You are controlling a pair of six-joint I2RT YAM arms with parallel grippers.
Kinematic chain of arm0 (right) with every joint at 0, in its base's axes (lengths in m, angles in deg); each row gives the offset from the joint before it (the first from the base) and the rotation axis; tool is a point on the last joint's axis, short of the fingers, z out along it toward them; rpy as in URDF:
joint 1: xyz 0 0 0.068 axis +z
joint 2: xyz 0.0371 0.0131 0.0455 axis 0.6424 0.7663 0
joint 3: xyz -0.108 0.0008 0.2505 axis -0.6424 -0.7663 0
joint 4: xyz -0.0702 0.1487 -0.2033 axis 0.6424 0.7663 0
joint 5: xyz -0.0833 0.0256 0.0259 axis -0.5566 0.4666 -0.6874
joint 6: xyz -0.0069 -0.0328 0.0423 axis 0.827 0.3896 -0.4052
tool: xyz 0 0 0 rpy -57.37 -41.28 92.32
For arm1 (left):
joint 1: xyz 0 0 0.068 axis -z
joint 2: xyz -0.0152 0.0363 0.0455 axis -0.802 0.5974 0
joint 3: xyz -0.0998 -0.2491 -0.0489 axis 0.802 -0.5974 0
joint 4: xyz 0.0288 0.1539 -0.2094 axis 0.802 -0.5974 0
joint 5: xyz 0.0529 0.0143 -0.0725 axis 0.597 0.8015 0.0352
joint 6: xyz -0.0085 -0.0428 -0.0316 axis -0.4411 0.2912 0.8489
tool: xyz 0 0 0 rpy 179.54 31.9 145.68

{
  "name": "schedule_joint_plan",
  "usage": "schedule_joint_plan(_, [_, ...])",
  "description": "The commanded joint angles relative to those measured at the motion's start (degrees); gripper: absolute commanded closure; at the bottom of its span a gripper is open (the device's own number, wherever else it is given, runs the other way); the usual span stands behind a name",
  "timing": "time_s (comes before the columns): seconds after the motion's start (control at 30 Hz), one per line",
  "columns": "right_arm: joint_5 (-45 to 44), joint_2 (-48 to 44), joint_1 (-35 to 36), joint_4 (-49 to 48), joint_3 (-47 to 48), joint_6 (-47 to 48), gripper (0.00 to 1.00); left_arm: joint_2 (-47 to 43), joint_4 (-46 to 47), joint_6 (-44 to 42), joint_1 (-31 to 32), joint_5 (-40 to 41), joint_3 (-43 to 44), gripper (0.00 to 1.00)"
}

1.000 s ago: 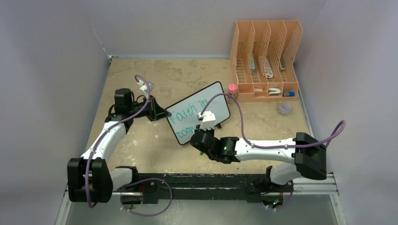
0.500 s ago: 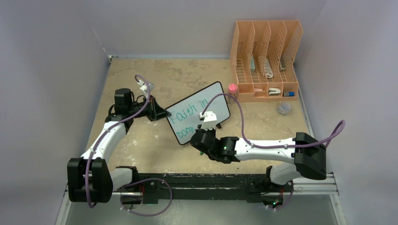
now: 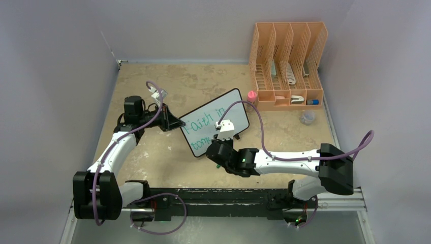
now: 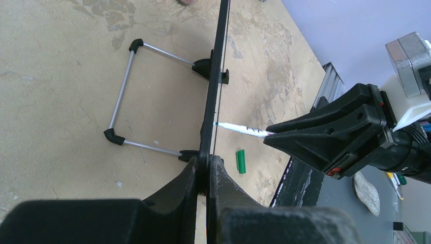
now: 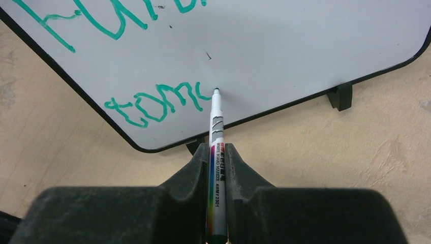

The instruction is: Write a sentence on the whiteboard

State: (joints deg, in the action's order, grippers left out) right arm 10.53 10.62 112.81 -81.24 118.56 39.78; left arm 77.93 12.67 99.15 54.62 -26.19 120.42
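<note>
My right gripper [image 5: 217,152] clamps a white pen [image 5: 216,119] labelled "WHITE BOARD MARKER". Its tip touches the black-framed white whiteboard [image 5: 305,46], just right of the green lettering [image 5: 157,104] "tom" and an unfinished stroke. My left gripper [image 4: 206,168] pinches the board's left edge at mid-table.

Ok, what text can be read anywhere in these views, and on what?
"Faith in": green upper line on the whiteboard.
"tom" plus an unfinished stroke: lower line.
"WHITE BOARD MARKER": marker barrel.
"AWMY 2301", uncertain: same barrel.
Small logo above: unreadable.
</note>
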Motion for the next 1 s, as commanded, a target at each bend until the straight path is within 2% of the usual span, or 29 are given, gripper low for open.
schedule_joint_plan(0.0, [-2.9, 0.4, -0.3, -3.9, 1.9, 1.5, 1.0, 0.0, -2.4, -1.7, 0.8, 2.4, 0.8, 1.0])
schedule_joint_plan(0.97, [1.0, -0.3, -0.4, -9.6, 1.6, 6.4, 1.0, 0.2, -2.4, -1.8, 0.8, 2.5, 0.8, 1.0])
